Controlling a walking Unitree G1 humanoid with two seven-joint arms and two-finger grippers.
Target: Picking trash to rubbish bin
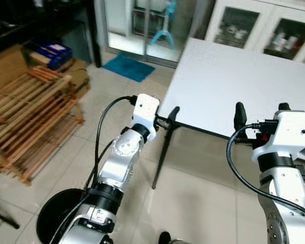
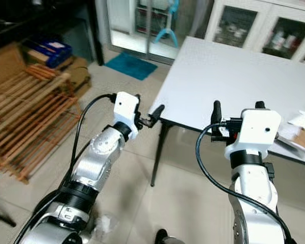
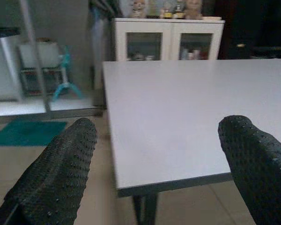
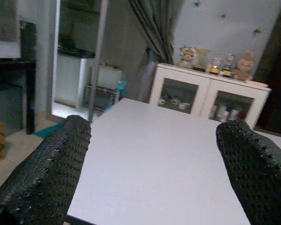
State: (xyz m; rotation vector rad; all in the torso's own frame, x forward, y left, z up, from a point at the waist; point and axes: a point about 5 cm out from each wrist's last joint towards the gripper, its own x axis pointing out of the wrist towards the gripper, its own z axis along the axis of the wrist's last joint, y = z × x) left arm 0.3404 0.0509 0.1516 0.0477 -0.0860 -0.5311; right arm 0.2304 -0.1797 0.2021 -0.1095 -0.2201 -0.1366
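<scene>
A white table (image 1: 234, 76) stands ahead of me. Near its right edge lie a tan cardboard piece and white paper (image 2: 300, 131), which look like trash. A crumpled white scrap (image 2: 105, 223) lies on the floor below my left arm. A black round bin-like shape (image 1: 58, 216) sits on the floor at the lower left. My left gripper (image 1: 170, 119) is held at the table's near left corner, open and empty, its fingers (image 3: 70, 164) wide apart. My right gripper (image 1: 262, 112) hovers at the table's front edge, open and empty too.
A wooden slatted rack (image 1: 30, 117) stands on the left with a blue box (image 1: 51, 53) behind it. A teal mat (image 1: 128, 67) lies before a glass door. A white cabinet (image 1: 264, 25) is behind the table. The table's black leg (image 1: 160, 157) stands between my arms.
</scene>
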